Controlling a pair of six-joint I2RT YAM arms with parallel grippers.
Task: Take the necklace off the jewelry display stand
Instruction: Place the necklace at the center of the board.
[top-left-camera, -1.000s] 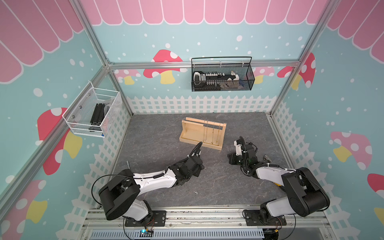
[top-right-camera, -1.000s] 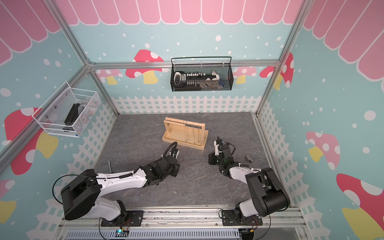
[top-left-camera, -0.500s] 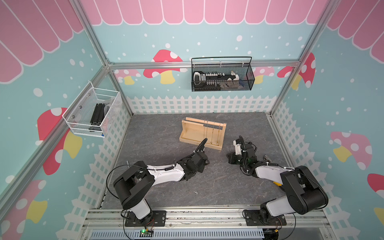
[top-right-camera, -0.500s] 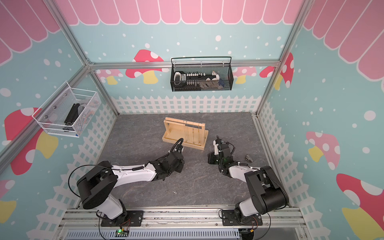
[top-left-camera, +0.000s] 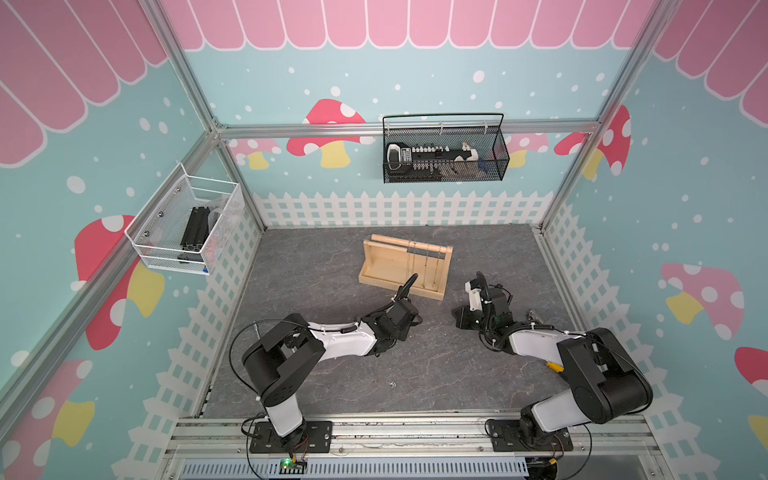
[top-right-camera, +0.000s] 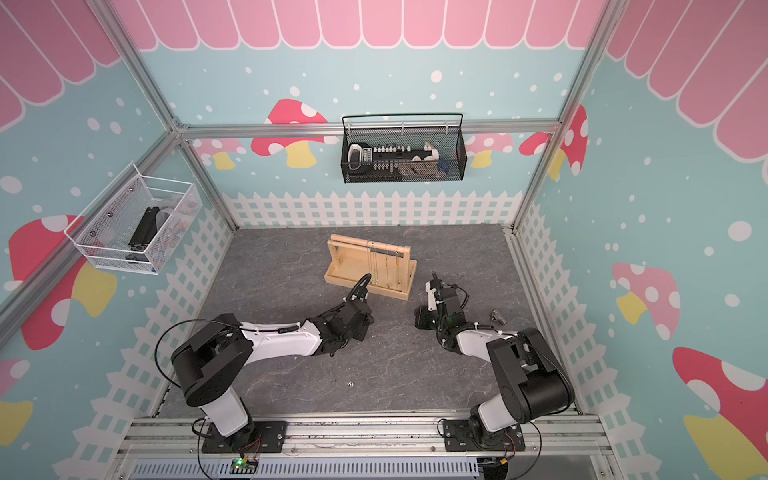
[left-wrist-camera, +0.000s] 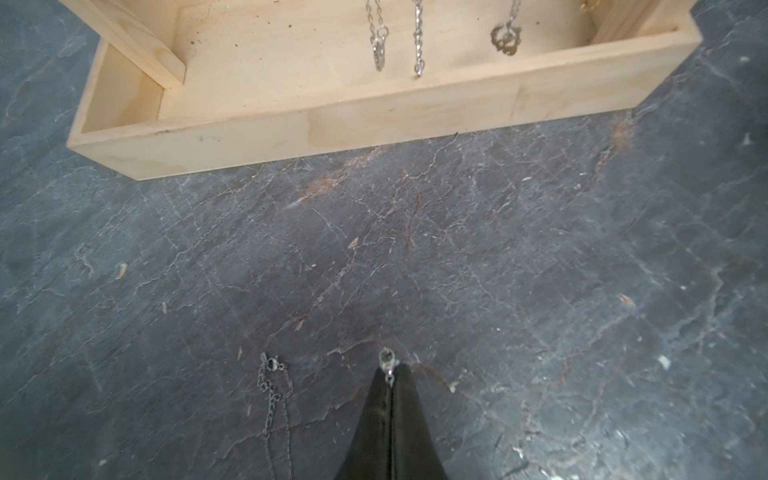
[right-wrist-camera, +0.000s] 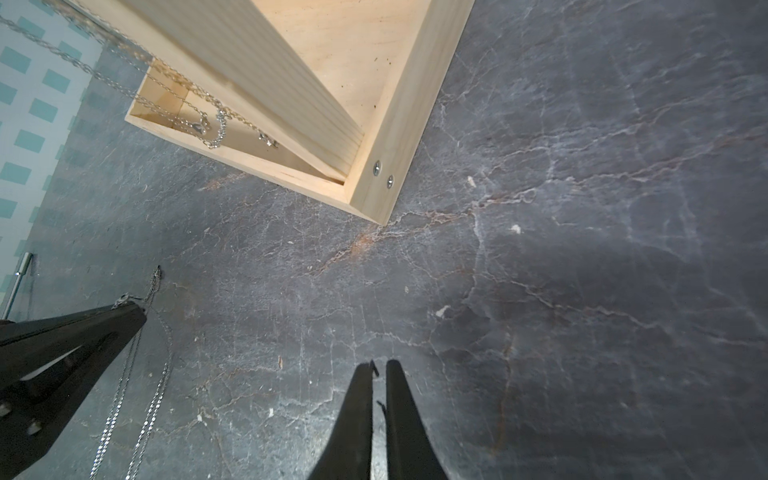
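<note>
The necklace (left-wrist-camera: 270, 365) before the jewelry display stand (top-left-camera: 405, 266), wire basket (top-left-camera: 444, 176) up behind.

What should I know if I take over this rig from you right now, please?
Grippers: the left gripper is shut on one end of the necklace, low in front of the stand. The right gripper is almost closed and empty, near the stand's corner.
Done: the necklace is off the stand, its loose end trailing on the table.
Left: probably just lay it down and let go. The other chains hang on the stand.
</note>
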